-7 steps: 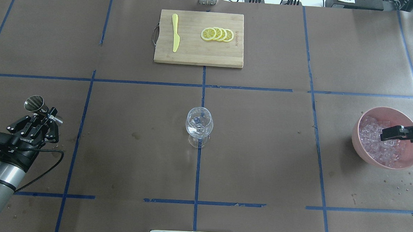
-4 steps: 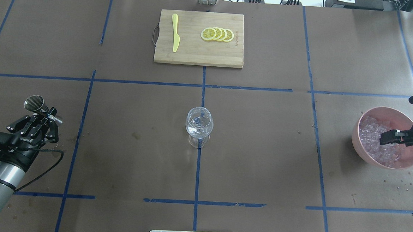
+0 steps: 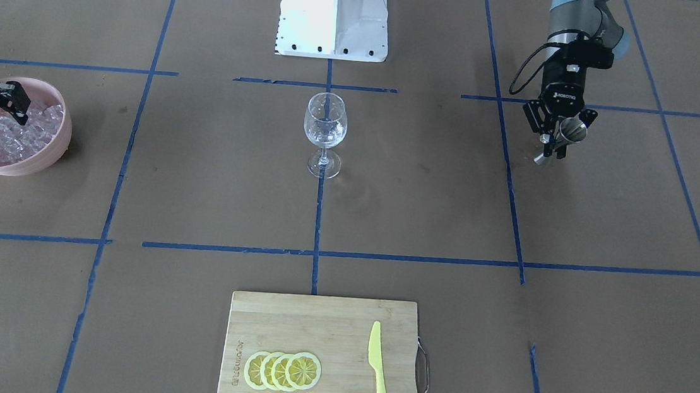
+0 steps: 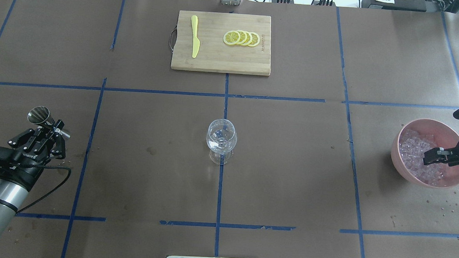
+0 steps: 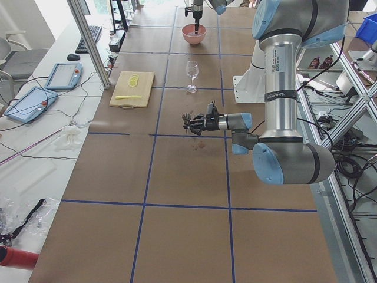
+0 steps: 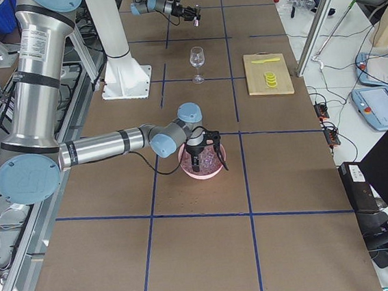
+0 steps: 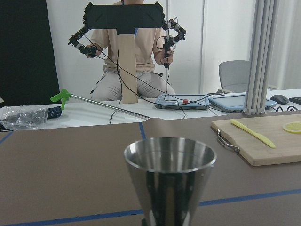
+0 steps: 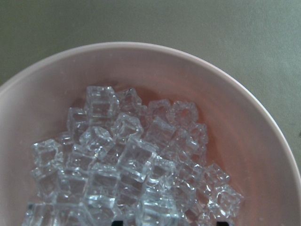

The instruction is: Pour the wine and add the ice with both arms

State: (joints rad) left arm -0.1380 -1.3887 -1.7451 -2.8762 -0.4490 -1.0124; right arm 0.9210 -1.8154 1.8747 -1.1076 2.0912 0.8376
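Observation:
My left gripper [image 4: 50, 129] is shut on a steel jigger [image 4: 38, 115] at the table's left side, held well above the surface. The jigger fills the left wrist view [image 7: 169, 179], upright, and also shows in the front view [image 3: 568, 132]. My right gripper [image 4: 431, 156] reaches into a pink bowl [image 4: 404, 132] at the right side. Its fingers are apart, low among the ice [image 8: 127, 165], a pile of clear cubes [image 3: 13, 135]. A clear stemmed wine glass [image 4: 221, 140] stands at the table's middle, apart from both grippers.
A wooden cutting board [image 4: 220, 61] lies at the far middle with lemon slices [image 4: 242, 38] and a yellow knife [image 4: 195, 36]. The white robot base [image 3: 334, 11] sits at the near edge. Water drops spot the paper near the bowl [image 4: 451, 203].
My right gripper has sunk lower into the bowl's ice and shifted slightly toward the robot. The left arm and jigger have not moved.

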